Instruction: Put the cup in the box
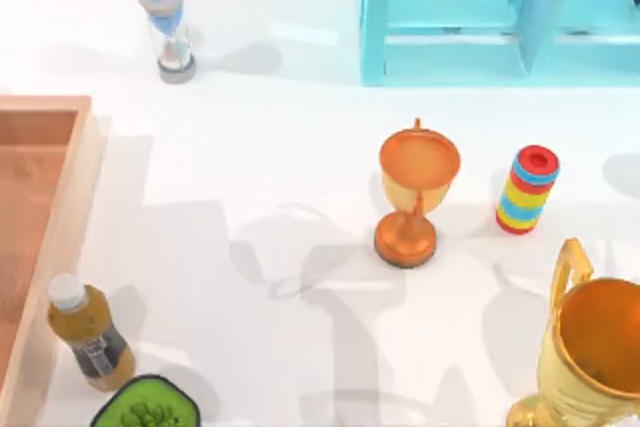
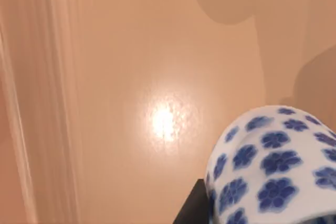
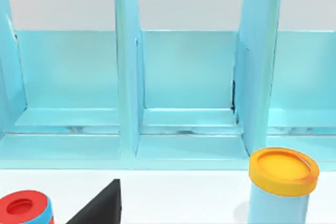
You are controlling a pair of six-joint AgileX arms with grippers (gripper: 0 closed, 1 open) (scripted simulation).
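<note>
Blue-flowered and white, the cup sits right under the left wrist camera, with a dark finger of the left gripper against its side. Behind it lies the terracotta floor of the box, a bright glare spot on it and a pale wooden wall running along one edge. The cup seems to be held over the inside of the box, but whether both fingers pinch it I cannot tell, since just one dark edge is visible.

From above, the box lies at the table's left edge, with a bottle just beside its wall and a green dish near that.

The main risk, as I judge it, is a release from too high: a porcelain cup could tip, roll on the smooth floor, or bounce (its height above the floor is hard to read). A tilted hold would make that worse. Drifting toward the wooden wall could also clip the rim.

The right arm looks parked facing the turquoise cabinet, near a yellow-capped jar; its finger tip shows, but not its state.
</note>
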